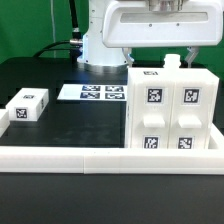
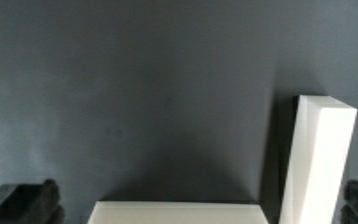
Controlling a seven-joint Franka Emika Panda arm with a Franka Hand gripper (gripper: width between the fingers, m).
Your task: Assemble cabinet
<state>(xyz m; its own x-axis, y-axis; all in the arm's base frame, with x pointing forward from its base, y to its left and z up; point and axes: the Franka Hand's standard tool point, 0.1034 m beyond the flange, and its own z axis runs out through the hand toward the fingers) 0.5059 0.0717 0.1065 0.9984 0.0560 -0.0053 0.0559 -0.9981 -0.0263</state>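
Matte black tabletop (image 1: 60, 125); smooth boxy white plastic cabinet (image 1: 170, 110); pincer (image 1: 152, 58) released, jaws wide

— Where is the exterior camera looking from?
— It is sitting low outside the worktop (image 1: 70, 120)'s near edge, facing across the rail (image 1: 60, 155) toward the arm (image 1: 100, 40) at the far edge.
— And the wrist camera?
— It is looking down, close over the worktop. Both are sharing that dark surface and the cabinet (image 1: 170, 110)'s white walls.
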